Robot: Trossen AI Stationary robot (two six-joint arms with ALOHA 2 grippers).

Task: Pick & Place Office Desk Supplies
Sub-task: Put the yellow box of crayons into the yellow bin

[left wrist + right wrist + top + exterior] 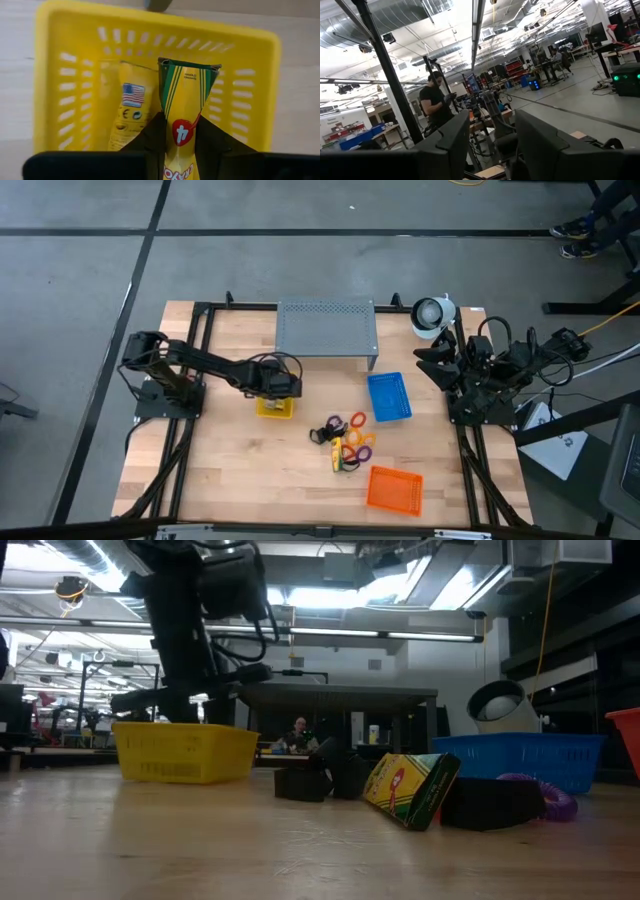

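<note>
The left gripper [277, 385] hangs directly over the yellow tray [275, 409], which sits at about nine o'clock from the table's centre in the high view. Its fingers [150, 137] pinch a yellow-and-green crayon packet [182, 115], held upright above the tray's floor (the left wrist view shows the packet's body between the two dark fingers). A second packet [127, 112], yellow and white with a small flag mark, already lies inside the same tray beside the held one.

The remaining supplies sit in a loose cluster near the table's centre, towards four o'clock of the yellow tray: coloured loops [358, 438] in purple, orange, yellow and red, small black clips [322, 434], and another crayon packet [410, 788], which in the low view leans tilted against a dark clip. A purple loop [545, 802] lies just beside it.

A blue tray [389, 397] stands at about one o'clock from that cluster, an orange tray [394, 488] at about five o'clock. The grey perforated stand [326, 327] is at twelve o'clock, at the far edge.

The right gripper [492, 145] waits at the table's three o'clock side, lifted away from the table with its fingers spread, nothing between them.
</note>
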